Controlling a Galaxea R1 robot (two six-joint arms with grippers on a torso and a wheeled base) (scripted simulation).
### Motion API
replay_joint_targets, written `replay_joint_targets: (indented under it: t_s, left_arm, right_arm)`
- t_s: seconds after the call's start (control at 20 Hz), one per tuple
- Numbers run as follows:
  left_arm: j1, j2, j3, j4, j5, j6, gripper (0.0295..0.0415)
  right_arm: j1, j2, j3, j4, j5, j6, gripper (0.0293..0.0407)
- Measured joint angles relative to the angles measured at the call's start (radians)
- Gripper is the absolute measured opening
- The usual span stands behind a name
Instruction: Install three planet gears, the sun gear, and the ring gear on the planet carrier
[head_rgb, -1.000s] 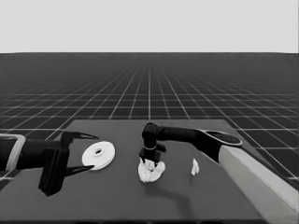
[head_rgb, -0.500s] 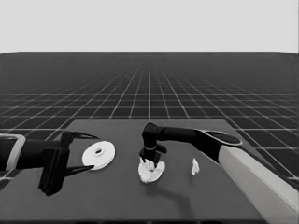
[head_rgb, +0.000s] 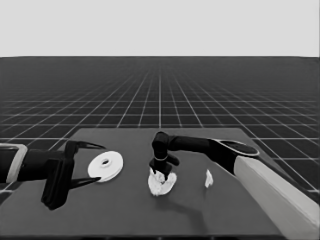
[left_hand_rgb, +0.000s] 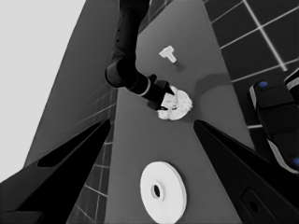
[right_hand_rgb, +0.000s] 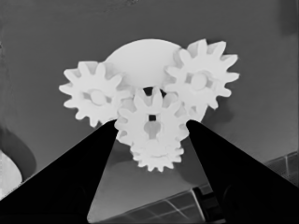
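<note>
Dark table (head_rgb: 125, 210) on a gridded floor (head_rgb: 160, 100) — pale blank band above.

Gears (right_hand_rgb: 152, 123): plain white, matt, plastic-looking, crisp-cut teeth, smooth flat faces. Smaller round part (right_hand_rgb: 140, 58) under them: same matt white, smooth. Larger round part (head_rgb: 105, 165): smooth white face, no gloss, thick plain rim. Thin white piece (head_rgb: 208, 178): same white stuff. Table (head_rgb: 125, 210): dark, flat, matt, no texture. Right claw (head_rgb: 161, 172) and left claw (head_rgb: 92, 163): fingers black, smooth, matt. Arm shell (head_rgb: 270, 187) farther back: pale grey, smooth.
</note>
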Motion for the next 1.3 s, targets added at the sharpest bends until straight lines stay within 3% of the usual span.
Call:
replay_joint_targets:
  t_s: [1.3]
  left_arm:
    - [0.000, 0.000, 0.000, 0.000, 0.000, 0.000, 0.0385]
  right_arm:
    - [0.000, 0.000, 0.000, 0.000, 0.000, 0.272, 0.0310]
